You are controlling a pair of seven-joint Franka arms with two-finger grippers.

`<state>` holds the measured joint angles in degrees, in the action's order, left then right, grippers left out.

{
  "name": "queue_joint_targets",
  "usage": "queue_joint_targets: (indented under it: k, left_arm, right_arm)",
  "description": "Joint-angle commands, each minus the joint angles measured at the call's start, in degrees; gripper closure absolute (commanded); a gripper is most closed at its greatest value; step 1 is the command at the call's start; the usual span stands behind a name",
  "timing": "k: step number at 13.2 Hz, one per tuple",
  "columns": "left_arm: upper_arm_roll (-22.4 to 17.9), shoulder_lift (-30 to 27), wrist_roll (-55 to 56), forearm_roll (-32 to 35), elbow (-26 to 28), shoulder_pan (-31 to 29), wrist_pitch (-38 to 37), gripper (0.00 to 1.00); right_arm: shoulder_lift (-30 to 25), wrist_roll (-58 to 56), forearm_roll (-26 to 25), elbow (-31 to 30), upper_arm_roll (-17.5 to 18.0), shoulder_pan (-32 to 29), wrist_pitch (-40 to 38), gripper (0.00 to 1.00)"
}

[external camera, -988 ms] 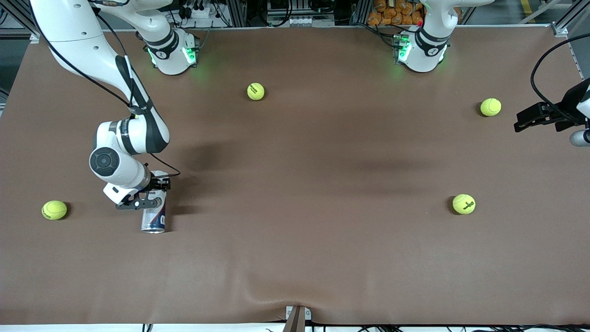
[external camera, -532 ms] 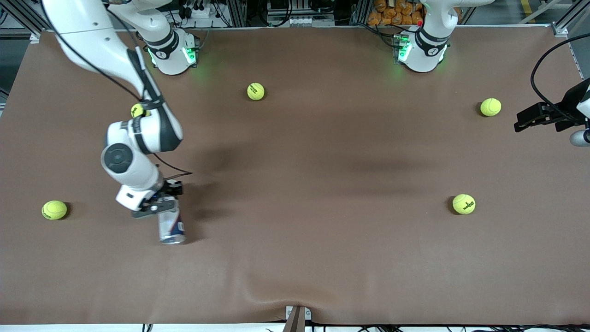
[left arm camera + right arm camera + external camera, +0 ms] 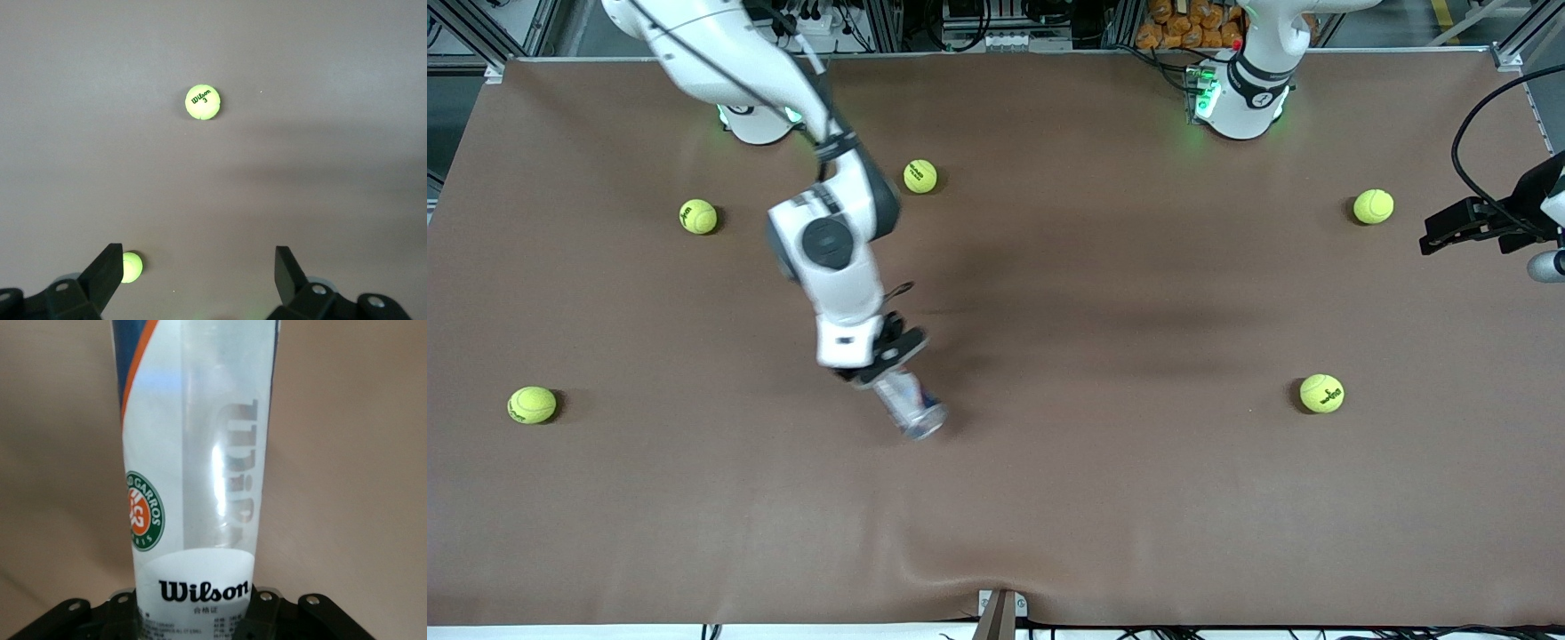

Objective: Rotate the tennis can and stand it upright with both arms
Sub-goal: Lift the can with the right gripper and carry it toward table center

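My right gripper [image 3: 882, 366] is shut on the tennis can [image 3: 911, 407], a clear cylinder with a white and navy Wilson label and a silvery rim. It holds the can by one end above the middle of the table, tilted, rim end pointing toward the front camera. In the right wrist view the can [image 3: 197, 460] fills the frame between the black fingers [image 3: 267, 613]. My left gripper [image 3: 1440, 233] is open and empty, waiting over the left arm's end of the table; in the left wrist view it [image 3: 200, 273] hangs over the mat and two tennis balls.
Several yellow-green tennis balls lie on the brown mat: one [image 3: 920, 176] near the right arm's base, one [image 3: 697, 216], one [image 3: 532, 404] at the right arm's end, one [image 3: 1373, 206] and one [image 3: 1321, 393] toward the left arm's end. Two show in the left wrist view [image 3: 202, 102].
My right arm has lifted the can and carried it from the right arm's end toward the table's middle, swinging its free end. A ball the arm hid now shows. The left arm has not moved.
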<state>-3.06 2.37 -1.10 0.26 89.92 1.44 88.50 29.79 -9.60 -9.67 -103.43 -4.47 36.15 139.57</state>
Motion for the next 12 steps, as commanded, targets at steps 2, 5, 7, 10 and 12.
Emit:
queue_joint_targets:
  k: [2, 5, 7, 10, 12]
  left_arm:
    - [0.2, 0.3, -1.2, -0.2, -0.6, -0.5, -0.6, 0.0]
    - [0.1, 0.9, -0.9, -2.6, -0.5, -1.1, -0.7, 0.0]
    - [0.1, 1.0, -0.8, -3.0, -0.5, -1.3, -0.6, 0.0]
    - [0.2, 1.5, -0.7, -3.2, -0.4, -1.3, -0.7, 0.0]
    - [0.2, 1.8, -0.8, -5.8, -0.4, -1.5, -0.7, 0.0]
  right_arm:
    - [4.7, -9.2, -2.5, 5.5, -0.7, 5.1, 0.5, 0.62]
    - [10.5, -15.0, -2.6, 10.0, -0.7, 8.8, 5.0, 0.61]
    - [13.2, -18.2, -3.1, 10.7, -0.7, 10.7, 9.6, 0.61]
    - [13.2, -19.7, -2.4, 10.9, -0.7, 11.4, 10.3, 0.48]
    - [13.2, -19.7, -2.3, 10.8, -0.7, 11.8, 10.3, 0.17]
